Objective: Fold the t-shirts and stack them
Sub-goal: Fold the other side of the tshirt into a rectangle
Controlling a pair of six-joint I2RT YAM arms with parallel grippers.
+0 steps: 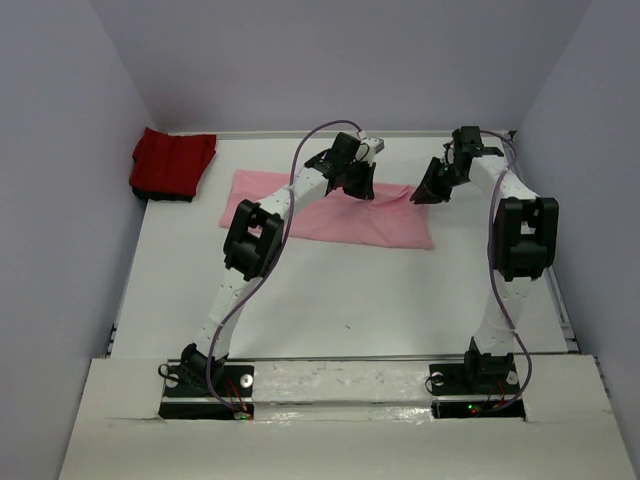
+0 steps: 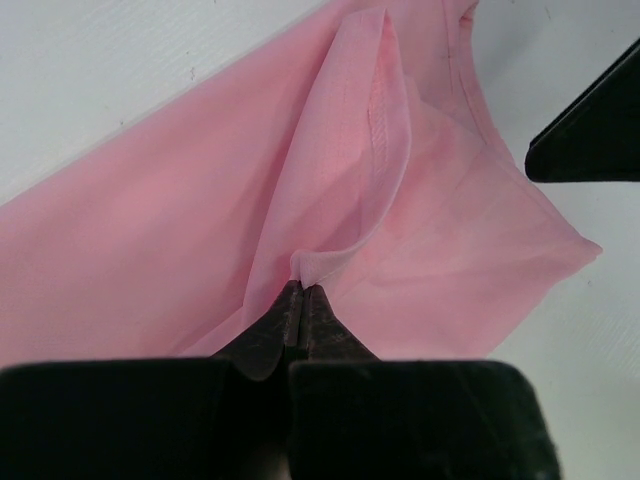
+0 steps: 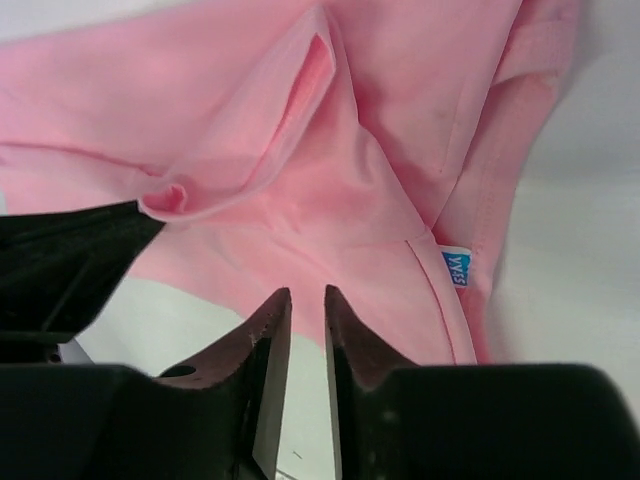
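The light pink t-shirt lies partly folded across the far middle of the table. My left gripper is shut on a pinched fold of it near its far edge and lifts that fold a little. My right gripper is at the shirt's far right corner, jaws a little apart with nothing between them, just above the cloth's edge. A blue label shows by the collar. The deep red t-shirt lies folded at the far left corner.
The white table is walled by grey panels on the left, back and right. My left gripper's body shows as a dark shape in the right wrist view, close beside the right gripper.
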